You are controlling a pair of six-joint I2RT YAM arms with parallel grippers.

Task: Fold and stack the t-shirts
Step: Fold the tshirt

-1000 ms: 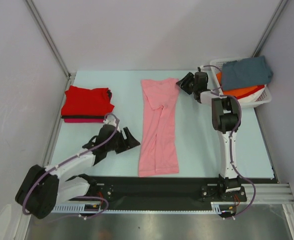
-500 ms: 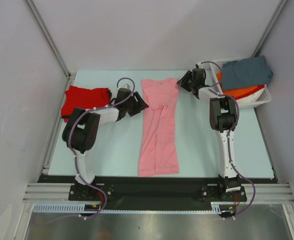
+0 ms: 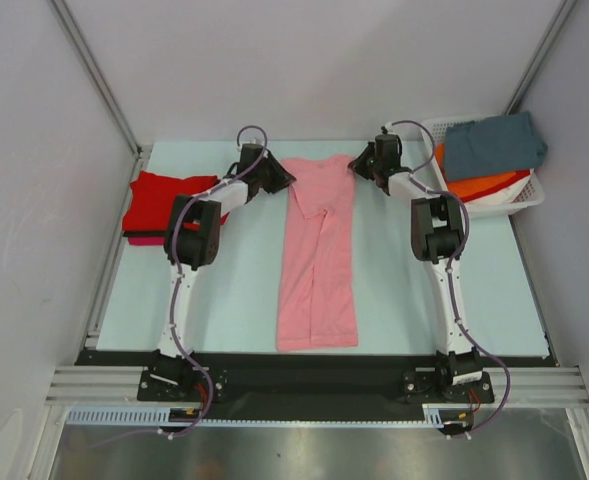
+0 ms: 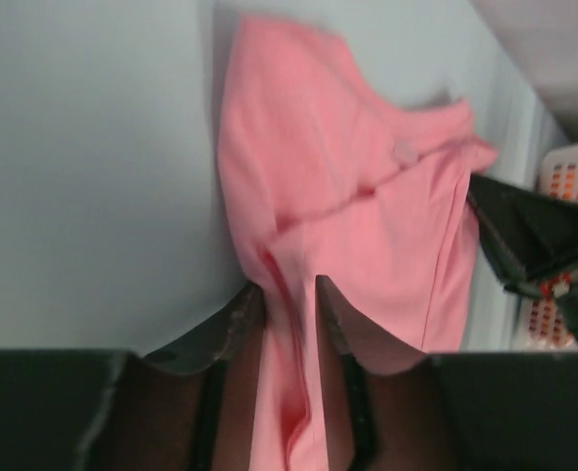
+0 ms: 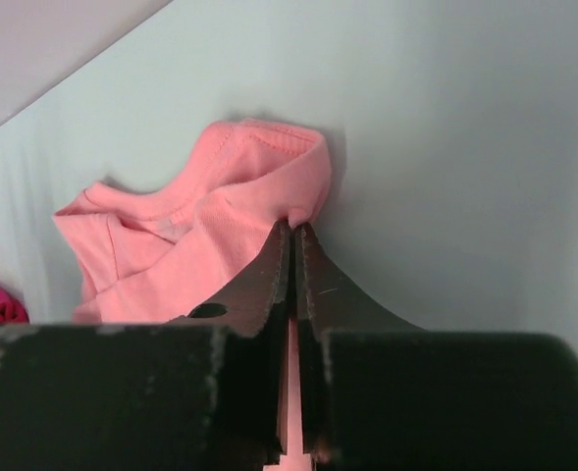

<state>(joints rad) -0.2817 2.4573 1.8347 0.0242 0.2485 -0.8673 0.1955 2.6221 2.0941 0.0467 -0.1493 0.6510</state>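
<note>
A light pink t-shirt (image 3: 319,270) lies folded lengthwise down the middle of the table. My left gripper (image 3: 282,180) is at its far left corner. In the left wrist view the left gripper (image 4: 289,285) has narrowed on a raised fold of the pink cloth (image 4: 367,196), which fills the gap. My right gripper (image 3: 357,163) is at the far right corner. There the right gripper (image 5: 293,228) is shut, pinching the pink hem (image 5: 210,226) at the tips. Folded red and magenta t-shirts (image 3: 164,200) are stacked at the left.
A white slotted basket (image 3: 529,195) stands at the back right, holding a slate grey-blue shirt (image 3: 494,145) over an orange one (image 3: 484,185). Grey walls close the table in at the back and both sides. The red stack sits just left of my left arm.
My left arm swung from the near left of the table up to the shirt's far left corner. My right gripper shifted left onto the far right corner. Both grippers closed on pink cloth.
</note>
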